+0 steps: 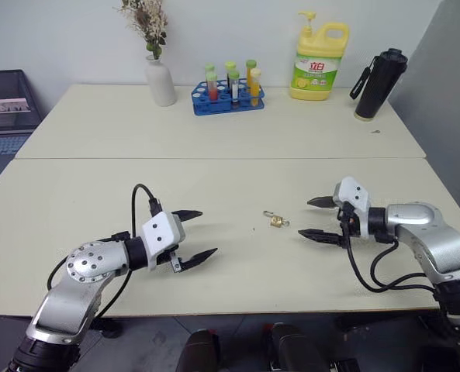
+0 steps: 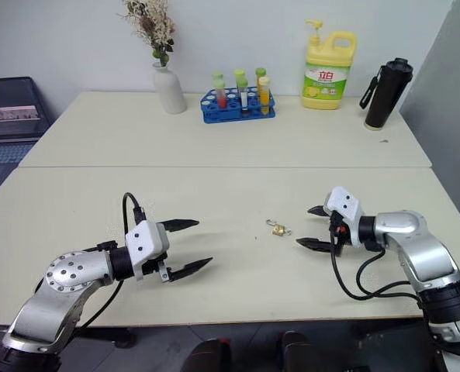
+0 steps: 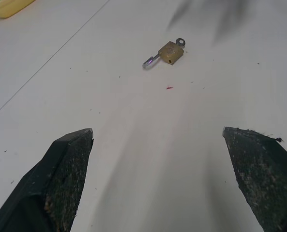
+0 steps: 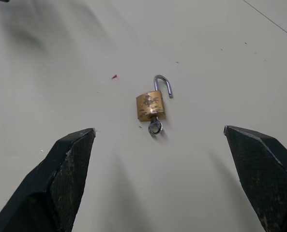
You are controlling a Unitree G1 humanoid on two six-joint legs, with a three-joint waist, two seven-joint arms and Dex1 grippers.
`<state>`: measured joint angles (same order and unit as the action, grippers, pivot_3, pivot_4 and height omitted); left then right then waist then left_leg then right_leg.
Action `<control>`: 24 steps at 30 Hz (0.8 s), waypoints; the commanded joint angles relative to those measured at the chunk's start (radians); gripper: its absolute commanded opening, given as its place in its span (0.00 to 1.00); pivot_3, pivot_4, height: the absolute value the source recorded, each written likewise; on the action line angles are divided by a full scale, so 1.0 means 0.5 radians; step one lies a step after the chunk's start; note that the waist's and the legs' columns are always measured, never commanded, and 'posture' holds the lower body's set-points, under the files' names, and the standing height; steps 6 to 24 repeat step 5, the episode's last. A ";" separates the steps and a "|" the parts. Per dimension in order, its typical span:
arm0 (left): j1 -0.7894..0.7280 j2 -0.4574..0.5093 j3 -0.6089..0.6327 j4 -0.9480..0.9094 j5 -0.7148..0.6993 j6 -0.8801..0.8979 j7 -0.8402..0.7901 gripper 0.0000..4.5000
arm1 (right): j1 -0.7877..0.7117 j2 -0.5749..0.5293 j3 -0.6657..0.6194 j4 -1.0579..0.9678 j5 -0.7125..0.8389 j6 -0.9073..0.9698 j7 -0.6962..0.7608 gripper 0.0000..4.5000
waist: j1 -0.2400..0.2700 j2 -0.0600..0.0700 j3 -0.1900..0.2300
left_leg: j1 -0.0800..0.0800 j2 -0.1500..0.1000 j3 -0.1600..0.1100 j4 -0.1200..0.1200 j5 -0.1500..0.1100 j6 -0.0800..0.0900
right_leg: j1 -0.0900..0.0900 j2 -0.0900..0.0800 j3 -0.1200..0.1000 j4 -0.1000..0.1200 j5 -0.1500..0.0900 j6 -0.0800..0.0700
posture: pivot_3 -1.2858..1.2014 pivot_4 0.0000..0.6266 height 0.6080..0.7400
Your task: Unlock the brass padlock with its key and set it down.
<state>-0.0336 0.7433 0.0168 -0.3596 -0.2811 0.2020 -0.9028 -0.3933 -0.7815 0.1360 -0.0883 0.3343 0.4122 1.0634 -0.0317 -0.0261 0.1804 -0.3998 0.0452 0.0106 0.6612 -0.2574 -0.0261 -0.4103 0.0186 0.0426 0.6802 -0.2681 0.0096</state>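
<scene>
Right wrist view shows the brass padlock [image 4: 149,105] lying flat on the counter [image 1: 214,139], shackle sprung, its key [image 4: 155,126] seated in the body. My right tool [image 1: 316,217] at its 3 o'clock and left tool [image 1: 193,235] at 9 o'clock both gape wide, empty. Risk as I judge it — a careless sweep nudges the lock, or snaps the shackle shut.
</scene>
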 commanded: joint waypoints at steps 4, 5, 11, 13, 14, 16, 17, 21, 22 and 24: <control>-0.070 0.053 0.067 -0.085 -0.148 0.087 -0.097 1.00 | -0.040 -0.046 -0.091 -0.003 -0.011 -0.087 0.066 0.99 | 0.001 0.000 0.000 | 0.000 0.000 -0.001 0.000 0.000 0.000 | 0.000 0.000 0.000 0.000 0.000 0.000 | 0.52 0.24 1.00; -0.078 0.056 0.065 -0.077 -0.154 0.090 -0.111 1.00 | -0.044 -0.045 -0.090 0.001 -0.012 -0.087 0.068 0.99 | 0.001 0.000 0.000 | 0.000 0.000 0.000 0.000 0.000 0.000 | 0.000 0.000 0.000 0.000 0.000 0.000 | 0.52 0.24 1.00; -0.078 0.056 0.065 -0.077 -0.154 0.090 -0.111 1.00 | -0.044 -0.045 -0.090 0.001 -0.012 -0.087 0.068 0.99 | 0.001 0.000 0.000 | 0.000 0.000 0.000 0.000 0.000 0.000 | 0.000 0.000 0.000 0.000 0.000 0.000 | 0.52 0.24 1.00; -0.078 0.056 0.065 -0.077 -0.154 0.090 -0.111 1.00 | -0.044 -0.045 -0.090 0.001 -0.012 -0.087 0.068 0.99 | 0.001 0.000 0.000 | 0.000 0.000 0.000 0.000 0.000 0.000 | 0.000 0.000 0.000 0.000 0.000 0.000 | 0.52 0.24 1.00; -0.078 0.056 0.065 -0.077 -0.154 0.090 -0.111 1.00 | -0.044 -0.045 -0.090 0.001 -0.012 -0.087 0.068 0.99 | 0.001 0.000 0.000 | 0.000 0.000 0.000 0.000 0.000 0.000 | 0.000 0.000 0.000 0.000 0.000 0.000 | 0.52 0.24 1.00; -0.078 0.056 0.065 -0.077 -0.154 0.090 -0.111 1.00 | -0.044 -0.045 -0.090 0.001 -0.012 -0.087 0.068 0.99 | 0.001 0.000 0.000 | 0.000 0.000 0.000 0.000 0.000 0.000 | 0.000 0.000 0.000 0.000 0.000 0.000 | 0.52 0.24 1.00; -0.078 0.056 0.065 -0.077 -0.154 0.090 -0.111 1.00 | -0.044 -0.045 -0.090 0.001 -0.012 -0.087 0.068 0.99 | 0.001 0.000 0.000 | 0.000 0.000 0.000 0.000 0.000 0.000 | 0.000 0.000 0.000 0.000 0.000 0.000 | 0.52 0.24 1.00; -0.078 0.056 0.065 -0.077 -0.154 0.090 -0.111 1.00 | -0.044 -0.045 -0.090 0.001 -0.012 -0.087 0.068 0.99 | 0.001 0.000 0.000 | 0.000 0.000 0.000 0.000 0.000 0.000 | 0.000 0.000 0.000 0.000 0.000 0.000 | 0.52 0.24 1.00; -0.078 0.056 0.065 -0.077 -0.154 0.090 -0.111 1.00 | -0.044 -0.045 -0.090 0.001 -0.012 -0.087 0.068 0.99 | 0.001 0.000 0.000 | 0.000 0.000 0.000 0.000 0.000 0.000 | 0.000 0.000 0.000 0.000 0.000 0.000 | 0.52 0.24 1.00; -0.078 0.056 0.065 -0.077 -0.154 0.090 -0.111 1.00 | -0.044 -0.045 -0.090 0.001 -0.012 -0.087 0.068 0.99 | 0.001 0.000 0.000 | 0.000 0.000 0.000 0.000 0.000 0.000 | 0.000 0.000 0.000 0.000 0.000 0.000 | 0.52 0.24 1.00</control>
